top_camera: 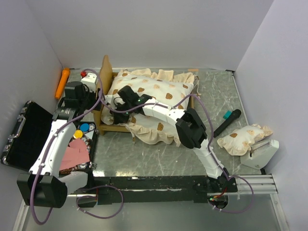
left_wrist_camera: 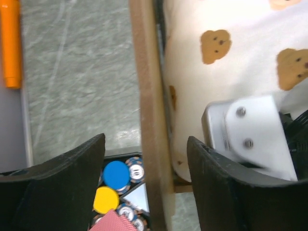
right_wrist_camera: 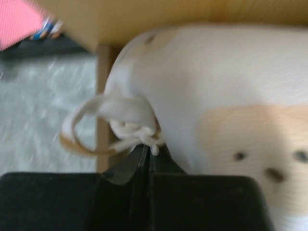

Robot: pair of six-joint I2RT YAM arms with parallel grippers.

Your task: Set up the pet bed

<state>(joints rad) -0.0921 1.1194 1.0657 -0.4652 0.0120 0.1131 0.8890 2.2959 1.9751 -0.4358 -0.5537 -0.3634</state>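
Note:
The pet bed stands at the back left, its tall wooden headboard on the left. The cream bear-print mattress lies on the frame, ruffles hanging over the near side. The matching pillow lies on the table at the right. My left gripper is open, its jaws on either side of the headboard's edge, not touching it. My right gripper is shut on the mattress's knotted tie at the corner by the headboard; it also shows in the top view.
An open black case at the left holds poker chips and red cards, close to the bed's near corner. An orange flashlight lies at the back left. A black and teal tool and a white device lie at the right.

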